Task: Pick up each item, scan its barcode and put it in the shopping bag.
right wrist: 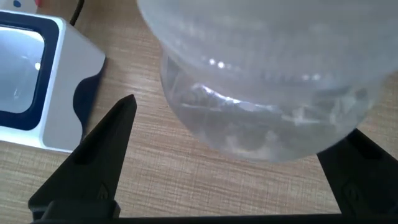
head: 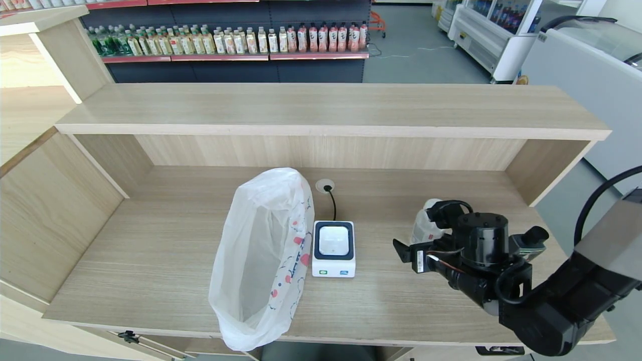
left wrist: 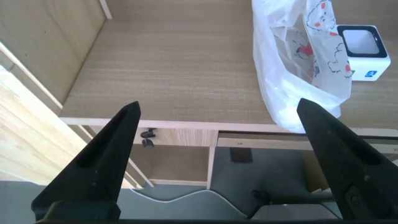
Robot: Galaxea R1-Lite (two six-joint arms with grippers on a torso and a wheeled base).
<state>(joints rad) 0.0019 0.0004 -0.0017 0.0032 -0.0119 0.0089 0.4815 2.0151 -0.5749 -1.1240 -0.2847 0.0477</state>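
Wooden bench (head: 150, 250) in shop: clear bottle (head: 424, 228) upright, right of scanner (head: 333, 248), inside wide-open right pincer (right wrist: 236, 121), nothing gripped. Centre on body, close gently to avoid crushing, lift straight before turning barcode toward scanner

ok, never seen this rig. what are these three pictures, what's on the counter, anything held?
It is a two-armed robot at a shop counter. The wide picture comes from a camera on its head, looking down; the other two come from cameras on its wrists, each looking out between that arm's two dark fingers. On the wooden counter are an open white shopping bag, a small white barcode scanner to its right, and a clear bottle farther right. The right gripper is open, its fingers either side of the bottle, not visibly clamped on it. The left gripper is open and holds nothing, above the counter's front edge.
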